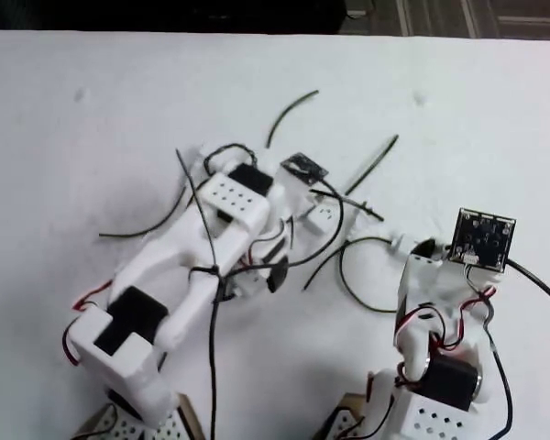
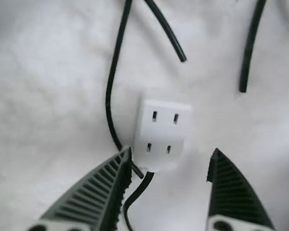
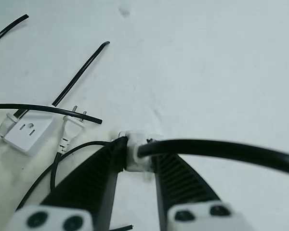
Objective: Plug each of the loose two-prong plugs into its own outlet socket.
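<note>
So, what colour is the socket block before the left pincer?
The socket block is white; clearest in the left wrist view.

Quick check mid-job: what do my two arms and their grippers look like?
The left arm and right arm are white shells with black motors and red and black wires. The left gripper and right gripper have dark, ribbed, pointed fingers.

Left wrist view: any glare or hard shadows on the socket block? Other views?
Left wrist view: even light, no glare, socket block slots show dark, soft shadow at its edge. Right wrist view: plug in the right gripper is white on white table, low contrast. High view: soft shadows beside the arms, no hotspots.
</note>
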Controlling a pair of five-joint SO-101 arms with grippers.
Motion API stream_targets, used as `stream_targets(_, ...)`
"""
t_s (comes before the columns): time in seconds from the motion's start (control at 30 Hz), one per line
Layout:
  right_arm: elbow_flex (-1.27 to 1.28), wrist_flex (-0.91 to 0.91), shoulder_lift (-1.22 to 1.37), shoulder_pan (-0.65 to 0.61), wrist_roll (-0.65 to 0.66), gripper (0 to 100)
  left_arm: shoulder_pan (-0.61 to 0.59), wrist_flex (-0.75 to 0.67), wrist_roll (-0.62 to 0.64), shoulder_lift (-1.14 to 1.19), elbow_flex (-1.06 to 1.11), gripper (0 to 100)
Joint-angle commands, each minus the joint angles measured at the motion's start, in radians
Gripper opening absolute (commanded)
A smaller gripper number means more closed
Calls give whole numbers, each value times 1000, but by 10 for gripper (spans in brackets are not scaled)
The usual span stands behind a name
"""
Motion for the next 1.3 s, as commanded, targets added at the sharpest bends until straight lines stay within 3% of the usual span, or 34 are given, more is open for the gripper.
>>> stream_targets(0.0, -11, -1, -8, -8, 12, 17, 8, 87, -54, -15, -72, 260)
stream_targets(0.17, -61, -12, -8, -15, 83, 17, -10, 98, -60, -111, -43, 232)
stream_targets(0.33, -95, -8, -1, -171, 92, 17, -58, 64, -54, -420, 72, 212)
stream_targets(0.8, -98, 24, 19, -700, 87, 17, -572, -115, -184, -1112, 606, 212)
stream_targets(1.1, -103, -85, 295, -877, 40, 17, -708, -284, -187, -1362, 980, 212)
stream_targets(1.27, -169, -117, 429, -935, 40, 17, -756, -347, -279, -1434, 1120, 212)
